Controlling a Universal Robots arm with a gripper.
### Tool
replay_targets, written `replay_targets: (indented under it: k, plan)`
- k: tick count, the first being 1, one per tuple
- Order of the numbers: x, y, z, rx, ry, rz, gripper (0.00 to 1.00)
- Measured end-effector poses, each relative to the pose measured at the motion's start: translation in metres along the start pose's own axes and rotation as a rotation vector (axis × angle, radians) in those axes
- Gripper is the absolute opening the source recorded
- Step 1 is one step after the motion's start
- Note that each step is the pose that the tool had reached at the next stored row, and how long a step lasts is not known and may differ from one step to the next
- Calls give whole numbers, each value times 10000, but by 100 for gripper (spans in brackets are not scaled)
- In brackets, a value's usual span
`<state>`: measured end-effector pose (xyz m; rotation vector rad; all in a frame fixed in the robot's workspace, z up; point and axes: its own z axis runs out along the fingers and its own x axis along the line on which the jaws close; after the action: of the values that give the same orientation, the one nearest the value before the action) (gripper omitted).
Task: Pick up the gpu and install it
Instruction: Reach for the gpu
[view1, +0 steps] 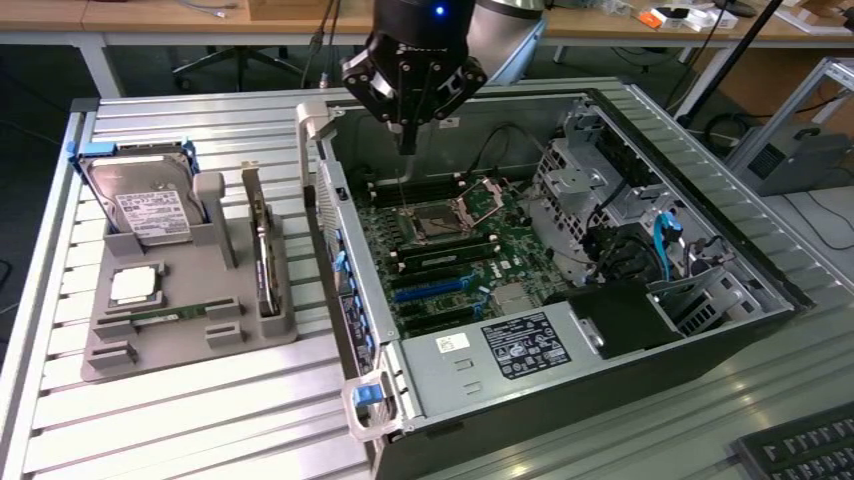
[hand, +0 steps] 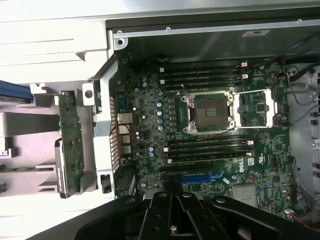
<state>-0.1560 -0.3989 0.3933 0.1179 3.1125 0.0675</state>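
Open computer case (view1: 327, 200) lies on its side, centre to right of the exterior view. Inside: motherboard (view1: 441, 255) with the CPU socket (view1: 441, 218) uncovered, drive cages and cables toward the exterior view's right.

Grey holder tray (view1: 174, 350) at the exterior view's left carries a hard drive (view1: 154, 210) upright, a CPU chip (view1: 134, 285) flat, a RAM stick (view1: 167, 317), and the gpu (view1: 267, 255) on edge in the slot nearest the case.

Gripper (view1: 407, 145) hangs above the case's upper edge, over the motherboard, fingers pressed together and apparently empty, well apart from the gpu.

Slatted metal table (view1: 200, 420); keyboard (view1: 801, 450) lower right; wooden desks along the top.
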Motion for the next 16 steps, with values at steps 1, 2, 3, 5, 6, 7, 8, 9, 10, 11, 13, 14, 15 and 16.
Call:
replay_targets:
  k: [1, 2, 3, 5, 6, 7, 8, 9, 10, 11, 13, 14, 15, 16]
  plan:
    - [3, 0, 0, -1, 0, 0, 11]
    - [5, 0, 0, -1, 0, 0, 11]
    - [8, -1, 0, -1, 0, 0, 11]
    - [13, -1, 0, -1, 0, 0, 11]
    - [15, -1, 0, -1, -1, 0, 11]
    - [17, -1, 0, -1, 0, 0, 11]
    - [20, -1, 0, -1, -1, 0, 11]
    - [21, -2, 0, -1, 0, 0, 11]
    - [25, -2, 0, -1, -1, 0, 11]
    - [29, -2, 0, -1, -1, 0, 11]
    - [33, -3, 0, -1, -1, 0, 11]
    - [35, -3, -1, -1, 0, 0, 11]
    - [37, -3, -1, -1, -1, 0, 11]
    - [39, -3, -1, -1, 0, 0, 11]
